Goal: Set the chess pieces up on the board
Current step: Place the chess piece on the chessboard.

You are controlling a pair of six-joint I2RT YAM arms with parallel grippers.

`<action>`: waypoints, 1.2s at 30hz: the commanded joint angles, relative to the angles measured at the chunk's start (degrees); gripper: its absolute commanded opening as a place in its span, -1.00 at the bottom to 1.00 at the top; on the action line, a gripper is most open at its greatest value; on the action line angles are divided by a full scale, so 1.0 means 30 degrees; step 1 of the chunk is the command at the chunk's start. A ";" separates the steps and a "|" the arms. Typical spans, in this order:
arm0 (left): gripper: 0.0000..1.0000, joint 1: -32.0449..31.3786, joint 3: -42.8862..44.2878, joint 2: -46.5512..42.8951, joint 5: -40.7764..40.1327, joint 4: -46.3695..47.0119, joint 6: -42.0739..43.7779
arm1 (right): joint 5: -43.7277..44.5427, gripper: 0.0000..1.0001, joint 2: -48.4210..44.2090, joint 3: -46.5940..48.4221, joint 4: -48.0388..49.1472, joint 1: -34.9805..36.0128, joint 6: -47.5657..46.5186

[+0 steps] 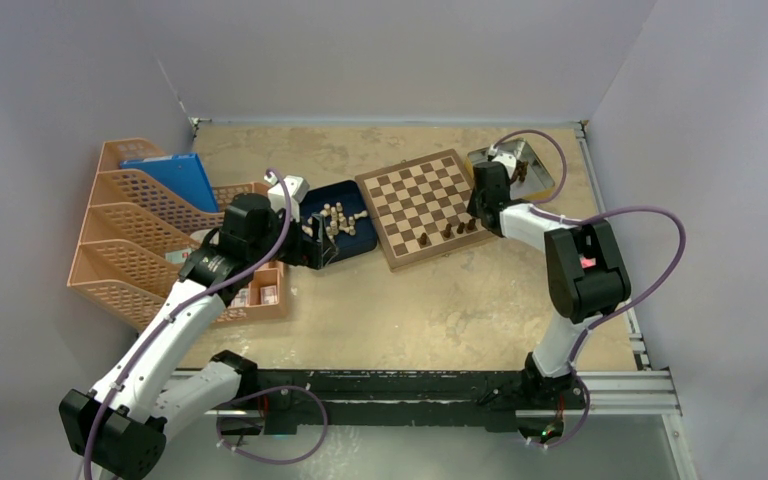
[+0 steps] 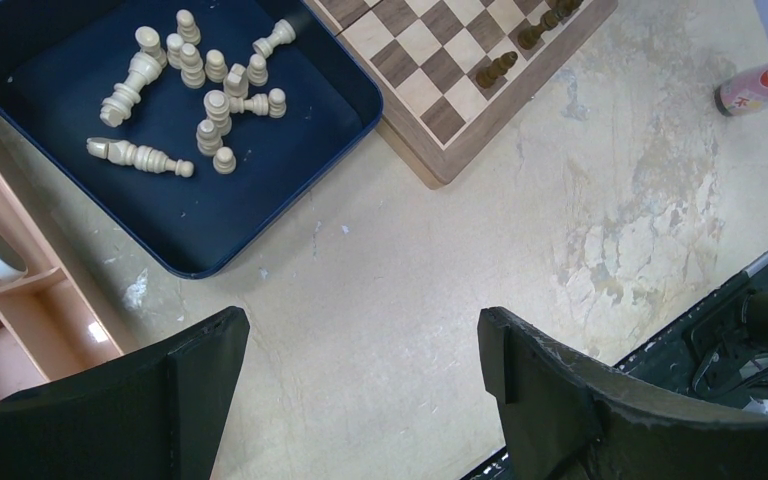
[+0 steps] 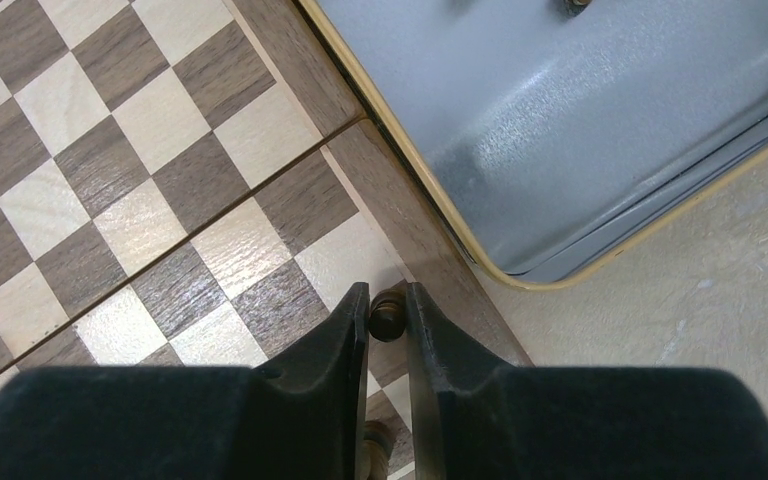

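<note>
Dark brown chess piece is pinched between the right gripper's closed fingers at the board's 3 o'clock edge in the top view, just beside the silver tin. The left gripper hangs wide open over bare table, with the dark blue tray of cream pieces at its 11 o'clock.

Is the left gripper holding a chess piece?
No, the left gripper is wide open above the table with nothing in it, and the pale pieces lie in the blue tray.
</note>
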 commanded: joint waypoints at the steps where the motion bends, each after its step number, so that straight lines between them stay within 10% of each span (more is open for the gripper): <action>1: 0.70 -0.0118 0.0212 -0.0369 -0.0191 0.0390 0.0009 | 0.0593 -0.59 -0.0392 0.0295 -0.0537 0.0210 -0.0123; 36: 0.70 -0.0169 0.0237 -0.0145 -0.0185 0.0371 0.0018 | 0.1430 -0.66 -0.1023 -0.0311 -0.1856 0.0602 0.0560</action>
